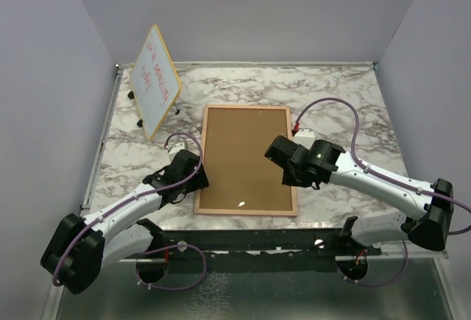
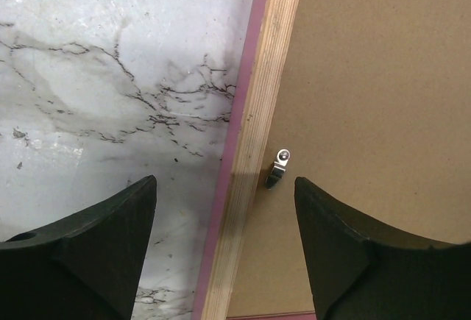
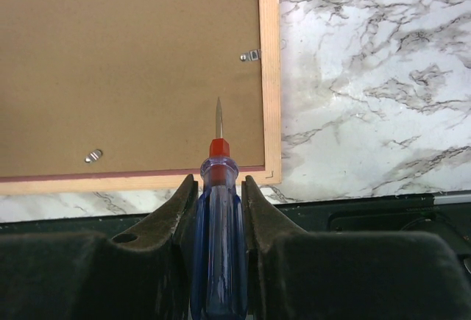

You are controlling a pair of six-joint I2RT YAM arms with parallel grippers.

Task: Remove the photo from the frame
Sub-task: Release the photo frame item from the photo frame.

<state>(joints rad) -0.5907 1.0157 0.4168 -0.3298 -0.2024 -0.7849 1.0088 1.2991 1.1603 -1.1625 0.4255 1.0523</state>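
frame (image 1: 245, 160) face down on the desk (image 1: 346, 99), photo hidden under its brown back, left fingers (image 2: 96, 254) apart astride its left edge by a clip (image 2: 277, 169), right fingers (image 3: 268, 239) clamped on a screwdriver (image 3: 218, 210), so it looks like clip-freeing time, and next the tip must catch a clip.

Frame (image 1: 239, 151), brown back up, on marble table (image 1: 346, 92) (whiteboard (image 1: 156, 81) far left)

whiteboard (image 1: 156, 79): yellow-edged, red writing, propped tilted on small black feet at the far left of the bench; bench (image 1: 346, 99): white marble pattern, grey veins; screwdriver (image 3: 218, 210): clear blue handle, red collar, thin metal tip
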